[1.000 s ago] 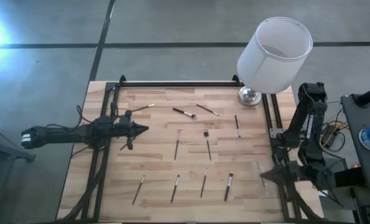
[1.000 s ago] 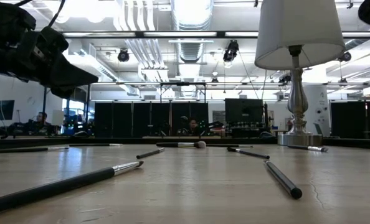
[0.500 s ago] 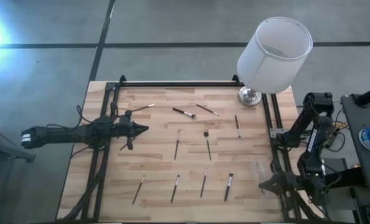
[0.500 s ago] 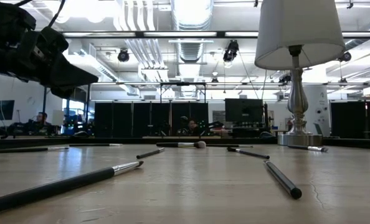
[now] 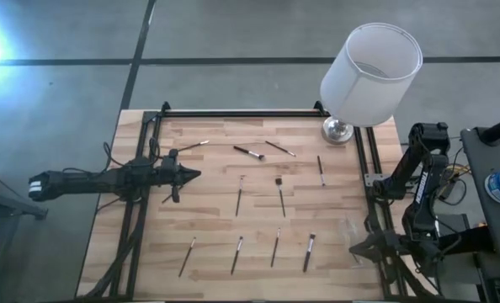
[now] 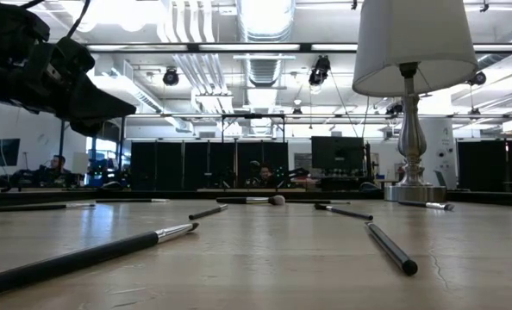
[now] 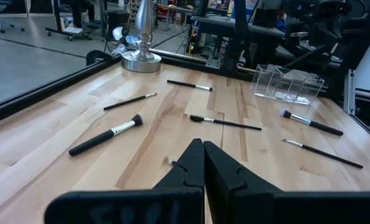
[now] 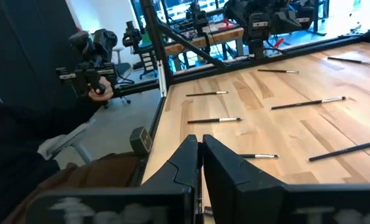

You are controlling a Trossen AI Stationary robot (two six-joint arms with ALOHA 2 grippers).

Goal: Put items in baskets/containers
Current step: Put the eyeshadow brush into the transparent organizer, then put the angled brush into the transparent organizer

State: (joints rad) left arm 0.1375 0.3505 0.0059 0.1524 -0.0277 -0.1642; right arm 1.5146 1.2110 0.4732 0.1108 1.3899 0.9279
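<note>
Several thin brushes lie flat and scattered on the wooden table, among them a dark one [image 5: 248,152] at the far middle and a row of several near the front edge [image 5: 236,254]. A clear compartmented container [image 7: 288,83] stands on the table at the near right [image 5: 348,229]. My left gripper [image 5: 193,175] hovers shut over the table's left part, above the wood [image 7: 203,144]. My right gripper [image 8: 199,144] is shut at the near right corner [image 5: 357,247], beside the container, pointing level toward the table's left. Neither gripper touches anything.
A lamp with a large white shade [image 5: 370,74] stands on its silver base [image 5: 337,130] at the far right corner. Black rails [image 5: 233,114] frame the table. Bare wood lies between the brushes in the middle. In the right wrist view a hand on a dark device [image 8: 93,87] shows beyond the near edge.
My right arm has sunk a little at the table's near right corner, its upper links swinging outward to the right. Its gripper stays beside the clear container. The brushes and the left arm have kept still.
</note>
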